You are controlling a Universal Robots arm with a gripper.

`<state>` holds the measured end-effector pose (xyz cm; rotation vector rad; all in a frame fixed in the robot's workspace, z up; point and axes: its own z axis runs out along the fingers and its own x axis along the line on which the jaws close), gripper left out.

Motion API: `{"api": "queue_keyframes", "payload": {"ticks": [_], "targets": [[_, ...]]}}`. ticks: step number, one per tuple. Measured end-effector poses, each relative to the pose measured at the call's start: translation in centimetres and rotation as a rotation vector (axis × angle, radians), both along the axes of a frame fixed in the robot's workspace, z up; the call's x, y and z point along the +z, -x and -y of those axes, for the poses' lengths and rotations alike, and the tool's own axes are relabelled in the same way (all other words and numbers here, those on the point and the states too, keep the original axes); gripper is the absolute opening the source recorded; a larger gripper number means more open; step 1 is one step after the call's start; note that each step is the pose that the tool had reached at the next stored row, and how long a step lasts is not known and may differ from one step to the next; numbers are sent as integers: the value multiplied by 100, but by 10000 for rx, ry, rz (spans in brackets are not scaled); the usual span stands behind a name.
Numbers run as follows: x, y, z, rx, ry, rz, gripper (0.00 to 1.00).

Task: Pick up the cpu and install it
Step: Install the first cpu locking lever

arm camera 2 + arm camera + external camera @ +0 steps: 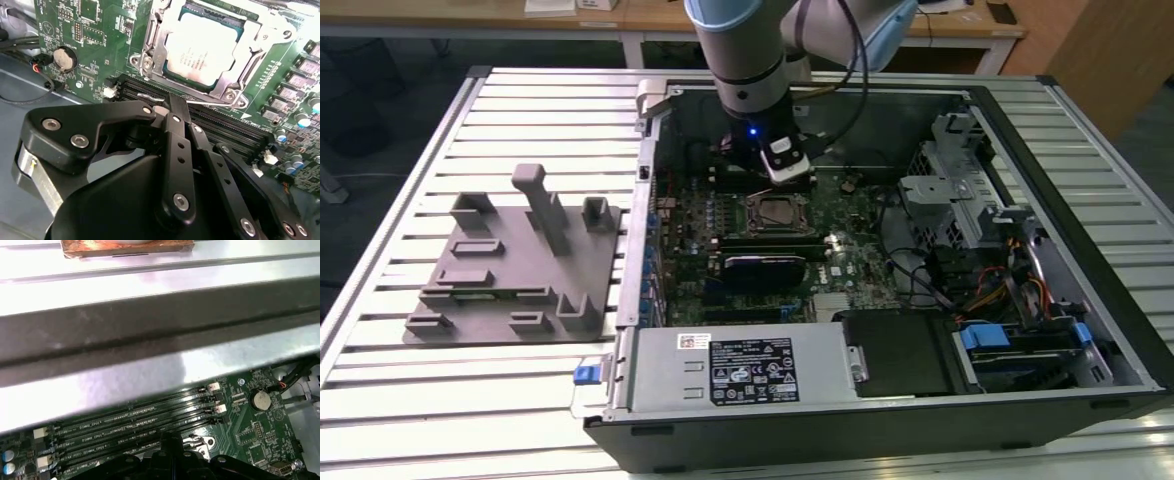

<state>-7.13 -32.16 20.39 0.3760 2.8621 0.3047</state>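
On the counter, at the exterior view's left, stands a grey moulded fixture. To its right is the open computer case. Inside, the cpu lies seated in its motherboard socket. The gripper, pressed together and empty, hovers just beside it over the memory slots.

A slatted metal table stands before wooden desks over dark floor
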Motion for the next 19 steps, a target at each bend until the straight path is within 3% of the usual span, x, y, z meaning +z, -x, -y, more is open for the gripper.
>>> {"api": "queue_keyframes", "payload": {"ticks": [4, 11, 19], "targets": [[-16, 0, -51, -89, 71, 0, 11], [-40, -8, -58, -700, 242, -2, 11], [-66, -12, -79, -1498, 246, -12, 11]]}}
